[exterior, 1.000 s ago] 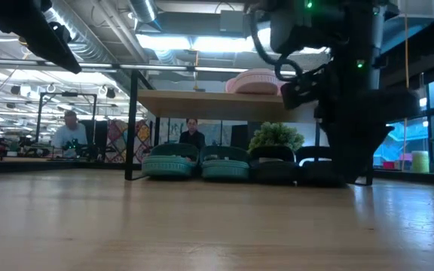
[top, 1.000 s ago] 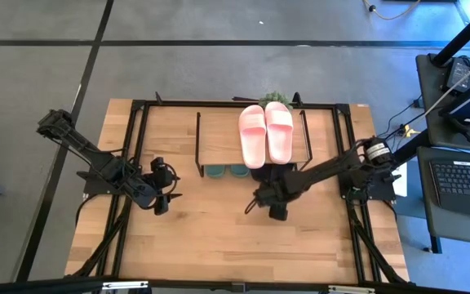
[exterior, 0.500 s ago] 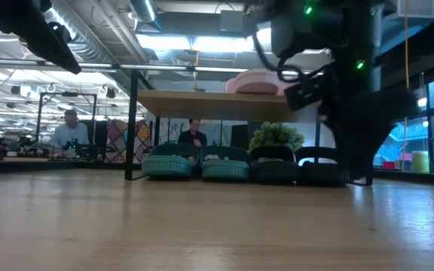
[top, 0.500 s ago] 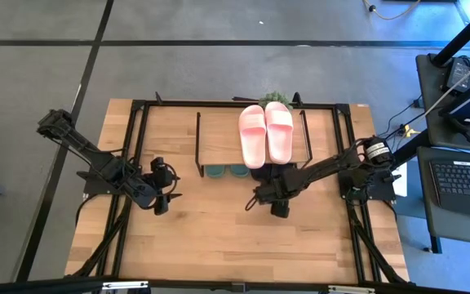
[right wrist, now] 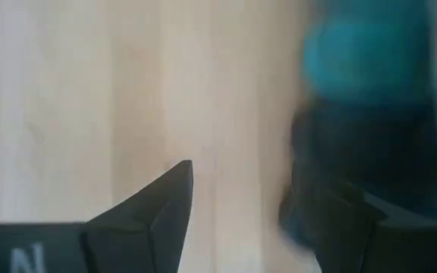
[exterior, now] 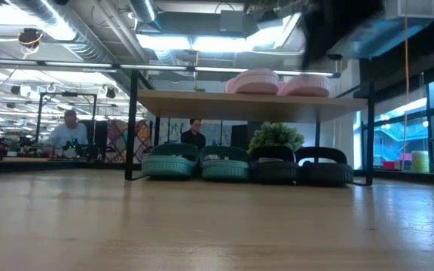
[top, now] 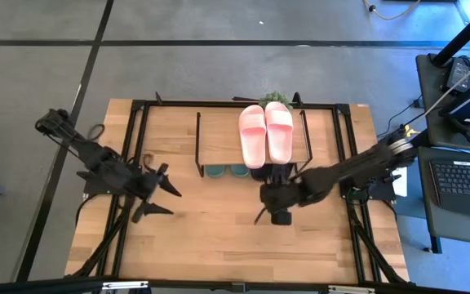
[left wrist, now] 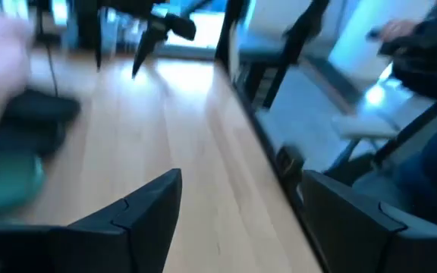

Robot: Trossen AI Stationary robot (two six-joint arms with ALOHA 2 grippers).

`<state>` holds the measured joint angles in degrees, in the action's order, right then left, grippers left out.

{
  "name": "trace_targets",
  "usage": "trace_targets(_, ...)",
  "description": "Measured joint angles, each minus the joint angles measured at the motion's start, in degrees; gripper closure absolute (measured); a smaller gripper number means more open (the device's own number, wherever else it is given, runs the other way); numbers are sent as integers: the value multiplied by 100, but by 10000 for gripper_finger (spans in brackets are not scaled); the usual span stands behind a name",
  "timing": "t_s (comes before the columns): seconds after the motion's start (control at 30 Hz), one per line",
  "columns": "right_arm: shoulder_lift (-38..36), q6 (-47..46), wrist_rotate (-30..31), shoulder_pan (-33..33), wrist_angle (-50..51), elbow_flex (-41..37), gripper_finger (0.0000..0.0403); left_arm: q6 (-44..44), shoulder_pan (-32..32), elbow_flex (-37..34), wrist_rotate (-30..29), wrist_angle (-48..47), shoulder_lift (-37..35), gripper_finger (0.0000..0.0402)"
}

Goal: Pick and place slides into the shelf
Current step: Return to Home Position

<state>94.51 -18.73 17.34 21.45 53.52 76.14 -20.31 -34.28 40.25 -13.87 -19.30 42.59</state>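
The shelf (top: 223, 135) stands at the table's far middle, wooden top on black wire legs. Two pale pink slides (top: 266, 133) lie side by side on its top board (exterior: 202, 101). Under it, soles on the table, stand a green pair (exterior: 198, 162) and a black pair (exterior: 300, 167). My right gripper (top: 261, 214) hangs open above the table, just near of the shelf's right half, holding nothing; its wrist view shows its open fingers (right wrist: 249, 220) over bare wood. My left gripper (top: 166, 200) is open left of the shelf, also seen as open fingers (left wrist: 241, 220), holding nothing.
A black frame (top: 137, 163) runs around the table. A small green plant (exterior: 276, 137) stands behind the shelf. Bare wooden tabletop (top: 219, 237) lies near of the shelf. People sit in the room beyond the table (exterior: 70, 132).
My right gripper has risen from in front of the shelf's right half and drawn a little toward the near edge, uncovering the second pink slide and the black pair in the low view. My left gripper has risen and tipped up toward level. Both stayed open.
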Motion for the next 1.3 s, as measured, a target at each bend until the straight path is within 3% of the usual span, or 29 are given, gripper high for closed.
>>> trace_targets(0.17,-1204,1147,52,-137,-1431,-237,179,739,98,0,-143,331,-579,138)
trace_targets(0.4,-2420,2305,45,-652,-2506,-260,179,1455,660,0,-1110,367,-1200,138)
trace_targets(0.53,-2857,2658,-606,-1115,-2718,-394,179,1688,1024,0,-1037,294,-1414,138)
trace_targets(0.67,-3332,2784,-1405,-1760,-3553,-1204,179,1784,1301,-59,-1035,201,-1611,138)
trace_targets(0.83,-4098,2689,-1500,-2523,-4350,-2351,179,1750,1547,-315,-1010,173,-1961,138)
trace_targets(0.93,-4599,2672,-1854,-2878,-4697,-2893,179,1765,1614,-571,-910,182,-2352,138)
trace_targets(1.03,-5109,2627,-2155,-3157,-4844,-3325,179,1792,1711,-898,-960,206,-2792,138)
trace_targets(1.3,-6208,2496,-2198,-3660,-4936,-4294,179,1808,1906,-1679,-952,201,-4012,138)
